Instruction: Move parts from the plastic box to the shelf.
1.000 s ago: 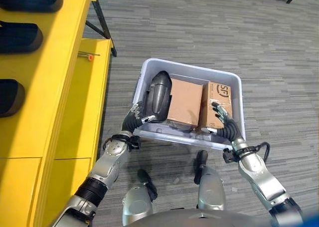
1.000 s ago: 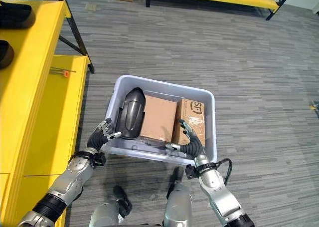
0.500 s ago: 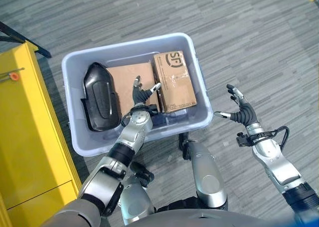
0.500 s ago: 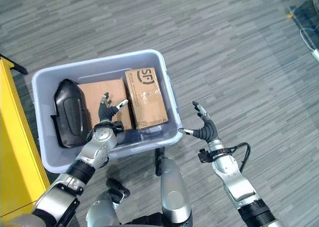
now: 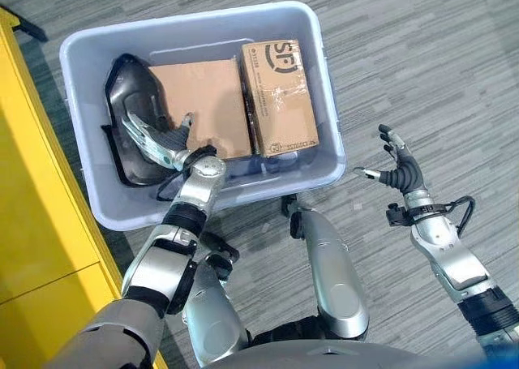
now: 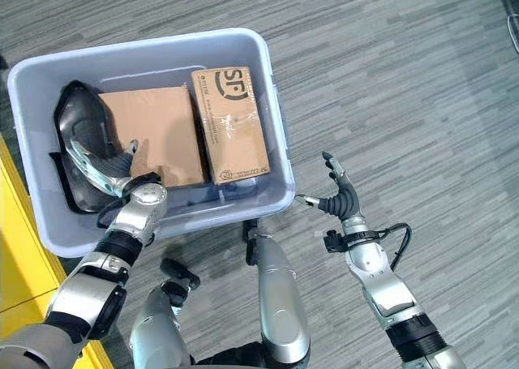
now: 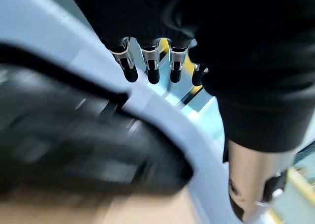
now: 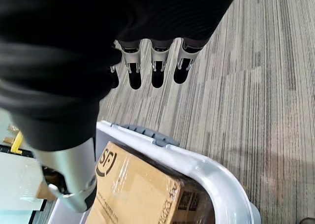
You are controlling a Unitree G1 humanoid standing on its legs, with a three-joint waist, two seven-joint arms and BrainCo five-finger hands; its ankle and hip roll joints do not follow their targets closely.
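Pale plastic box (image 5: 326, 85), curved black part (image 5: 134, 117), cardboard cartons (image 5: 280, 97)

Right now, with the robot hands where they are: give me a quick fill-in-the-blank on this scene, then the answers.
1. The left robot hand reaches over the ____ part in the plastic box.
2. The right robot hand hovers open over the ____, outside the box.
3. Beside the black part lie ____ cardboard boxes: a plain one and a printed one.

Answers: black; floor; two

left hand (image 5: 162, 148) fingers extended, right hand (image 5: 400, 171) open, raised
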